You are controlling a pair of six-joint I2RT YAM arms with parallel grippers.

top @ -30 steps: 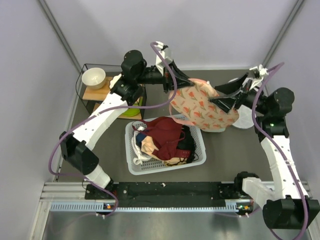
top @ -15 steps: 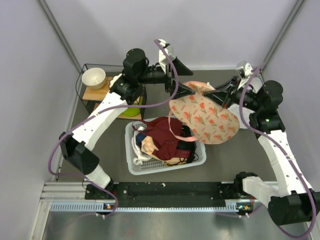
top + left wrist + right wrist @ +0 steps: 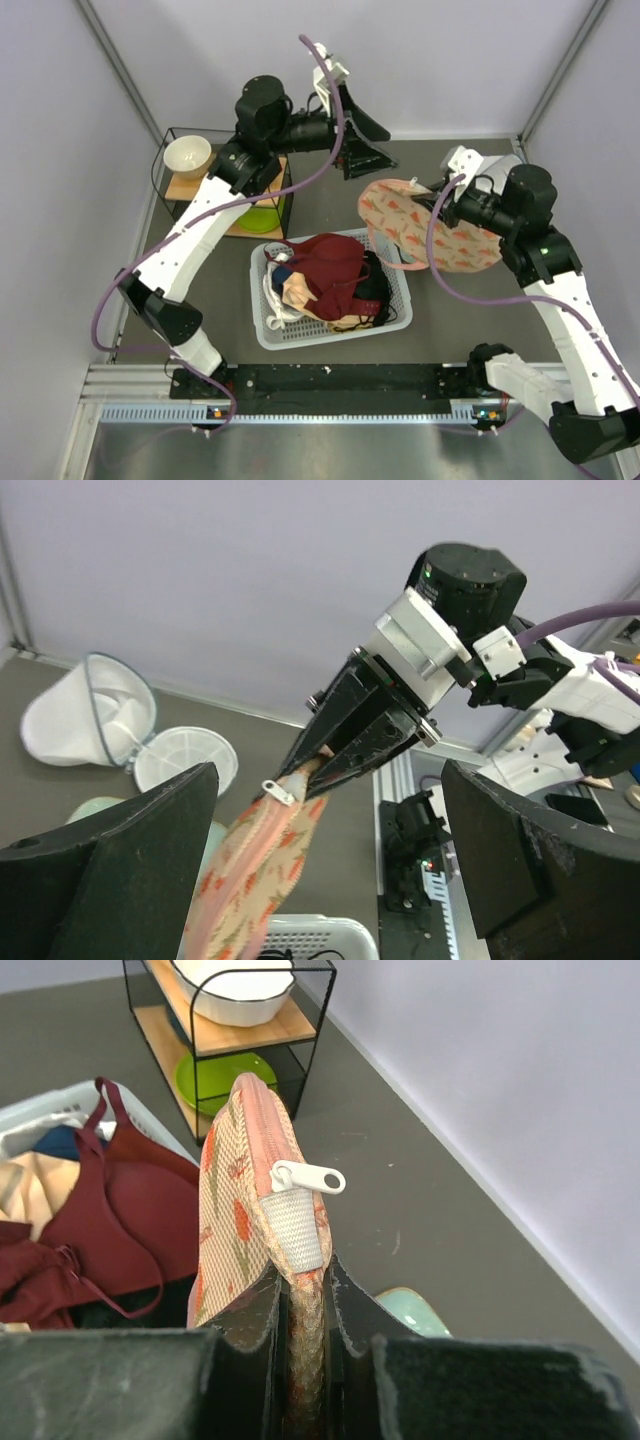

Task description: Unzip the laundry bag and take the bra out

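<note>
Peach floral laundry bag (image 3: 470, 245) right of the basket (image 3: 262, 330), right gripper (image 3: 305, 1282) pinching its zipper end, left gripper (image 3: 372, 143) spread, empty.

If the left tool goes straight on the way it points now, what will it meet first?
Probably the zipper end of the laundry bag, pinched by the right tool; it shows between the fingers of the open left tool. Depth unclear.

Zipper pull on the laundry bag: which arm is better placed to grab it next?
Left, probably. The right gripper is shut on the laundry bag just below the zipper pull; the left gripper is open and faces the pull.
</note>
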